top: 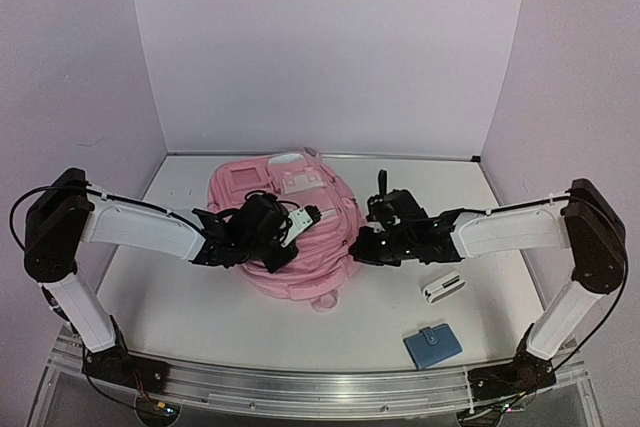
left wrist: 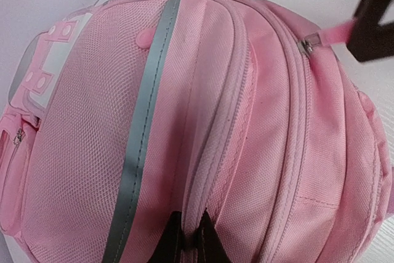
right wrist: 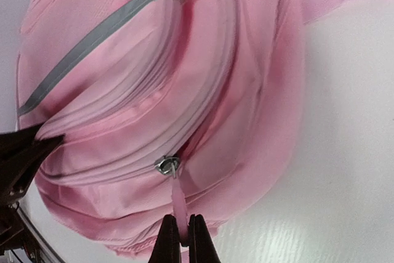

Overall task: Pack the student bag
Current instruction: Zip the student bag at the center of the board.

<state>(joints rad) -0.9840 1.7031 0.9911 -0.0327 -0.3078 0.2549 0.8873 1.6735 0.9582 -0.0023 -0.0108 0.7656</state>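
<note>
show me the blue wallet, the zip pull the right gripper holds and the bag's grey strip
blue wallet (top: 432, 347), top view, middle of its cover
zip pull (right wrist: 178, 198), right wrist view, pink tab below the slider
grey strip (left wrist: 143, 135), left wrist view, midway along it

blue wallet (top: 431, 346) | flat, near table (top: 180, 287) front edge; small white-and-black case (top: 441, 287) | just behind wallet, apart

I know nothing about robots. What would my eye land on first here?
The big pink backpack lies in the middle of the white table. The left gripper pinches a fold of its fabric, and the right gripper, reaching in from the other side, is shut on a pink zip pull. A small blue wallet lies toward the table's near right corner.
</note>
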